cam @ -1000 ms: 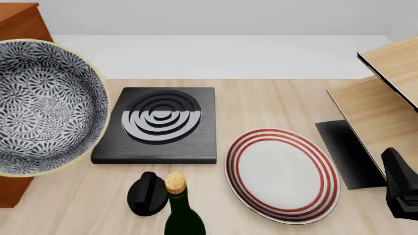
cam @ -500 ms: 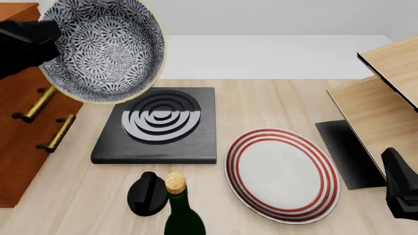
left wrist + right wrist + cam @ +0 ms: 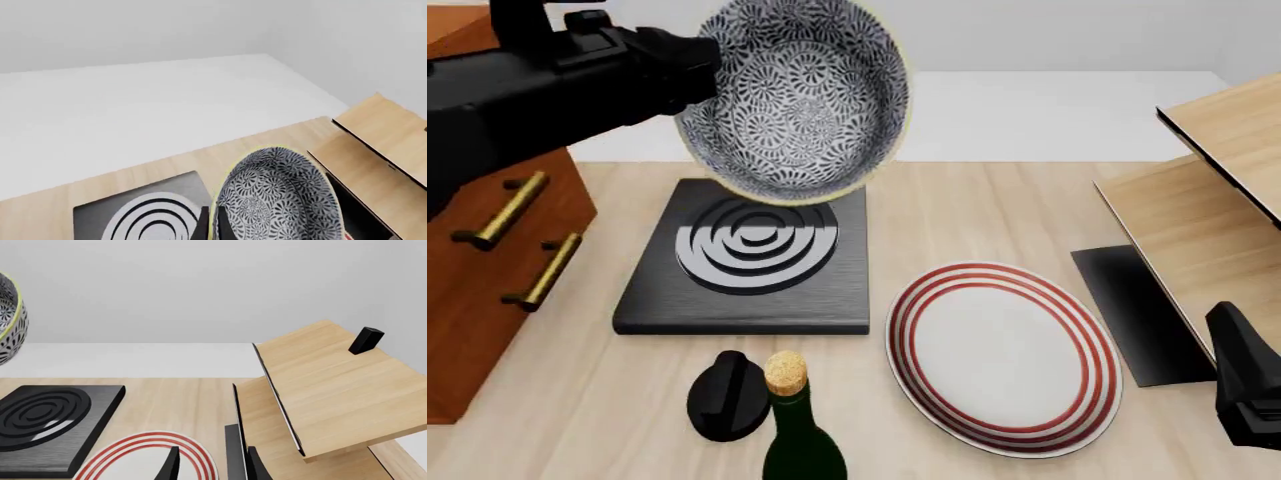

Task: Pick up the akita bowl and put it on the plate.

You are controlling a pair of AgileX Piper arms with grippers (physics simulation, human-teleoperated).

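Observation:
The akita bowl (image 3: 794,100), blue-and-white floral with a cream rim, hangs tilted in the air above the back of the black stove (image 3: 754,250). My left gripper (image 3: 701,85) is shut on its left rim, and in the left wrist view the fingers (image 3: 203,227) pinch the rim of the akita bowl (image 3: 280,200). The plate (image 3: 1004,355), white with red rings, lies flat on the table to the right of the stove and nothing is on it. My right gripper (image 3: 213,467) stands open low to the right of the plate, beside the shelf.
A corked green bottle (image 3: 794,420) and a black rounded object (image 3: 727,395) stand near the front edge. A brown drawer cabinet (image 3: 494,280) fills the left. A wooden shelf unit (image 3: 1214,200) stands at the right, with a small black block (image 3: 365,340) on top.
My left arm has carried the bowl rightward, from the far left over the cabinet to above the stove. The right arm has not moved.

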